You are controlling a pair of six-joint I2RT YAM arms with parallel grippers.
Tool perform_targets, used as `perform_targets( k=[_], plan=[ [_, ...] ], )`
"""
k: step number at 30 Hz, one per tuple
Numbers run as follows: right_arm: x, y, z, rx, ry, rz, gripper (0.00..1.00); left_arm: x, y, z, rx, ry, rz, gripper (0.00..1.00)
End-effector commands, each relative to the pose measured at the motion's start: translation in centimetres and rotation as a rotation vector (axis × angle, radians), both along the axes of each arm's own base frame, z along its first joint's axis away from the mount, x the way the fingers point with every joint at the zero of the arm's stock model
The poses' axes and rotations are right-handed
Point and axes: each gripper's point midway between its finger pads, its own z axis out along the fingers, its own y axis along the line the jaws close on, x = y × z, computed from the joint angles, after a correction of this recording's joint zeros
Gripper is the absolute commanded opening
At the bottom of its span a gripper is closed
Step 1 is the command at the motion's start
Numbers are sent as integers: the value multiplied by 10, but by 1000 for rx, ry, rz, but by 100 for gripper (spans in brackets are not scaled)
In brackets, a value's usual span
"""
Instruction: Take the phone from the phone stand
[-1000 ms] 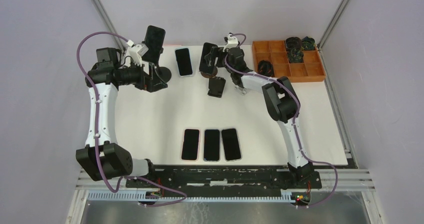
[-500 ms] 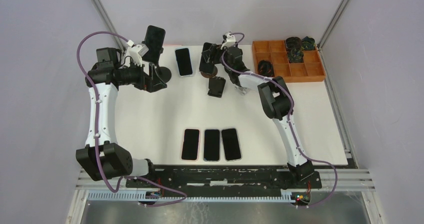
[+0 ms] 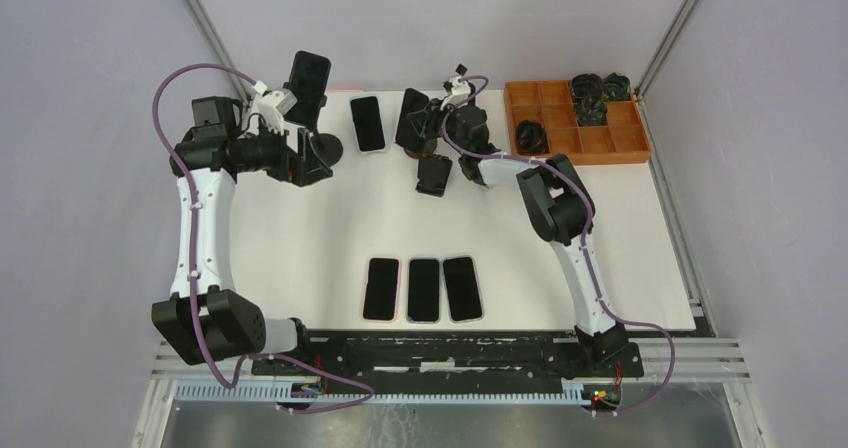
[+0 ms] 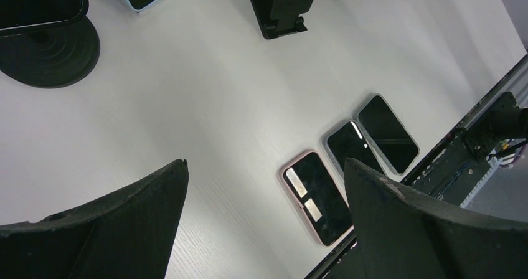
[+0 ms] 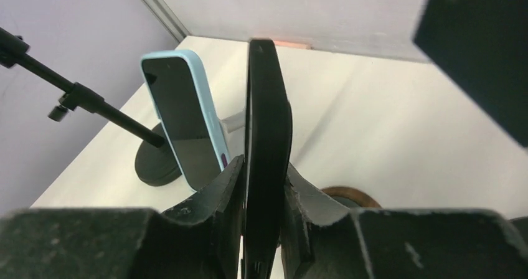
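Observation:
A black phone [image 3: 413, 116] stands upright in a brown-based phone stand [image 3: 419, 149] at the back middle of the table. My right gripper [image 3: 433, 120] is shut on it. In the right wrist view the phone [image 5: 268, 129] shows edge-on, both fingers [image 5: 219, 195] pressed flat against its faces, with the brown base [image 5: 346, 196] below. Another black phone [image 5: 183, 120] sits on a second stand with a round black base [image 3: 323, 148]. My left gripper [image 3: 312, 165] hovers beside that base, open and holding nothing [image 4: 264, 167].
An empty black stand [image 3: 433, 175] sits just in front of the brown one. A light blue phone [image 3: 368, 123] is propped up on a clear stand at the back, and three phones [image 3: 423, 289] lie in a row near the front edge. An orange compartment tray [image 3: 560, 143] stands at the back right.
My right gripper has closed from wide open onto the black phone, and its wrist has shifted slightly left. The left arm has not moved.

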Motion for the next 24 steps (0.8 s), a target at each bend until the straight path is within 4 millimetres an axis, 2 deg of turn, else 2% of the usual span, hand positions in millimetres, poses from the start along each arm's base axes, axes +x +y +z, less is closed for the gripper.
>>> perform_targets(
  k=[1,8,13,16,20,24],
  plan=[
    [-11,6,105,79,-219,40,30,-7,2,12,46,-78,-21,100],
    [-25,7,137,105,-276,49,28,-11,3,13,61,-85,-25,100],
    [-28,7,157,115,-293,52,19,-12,3,14,65,-87,-22,100],
    [-22,9,151,80,-269,48,17,-14,3,15,66,-89,-20,100],
    [-22,8,137,76,-227,50,1,-15,3,15,72,-93,-20,100],
    [-31,11,160,121,-252,78,0,-16,4,15,71,-89,-17,100]
  ],
)
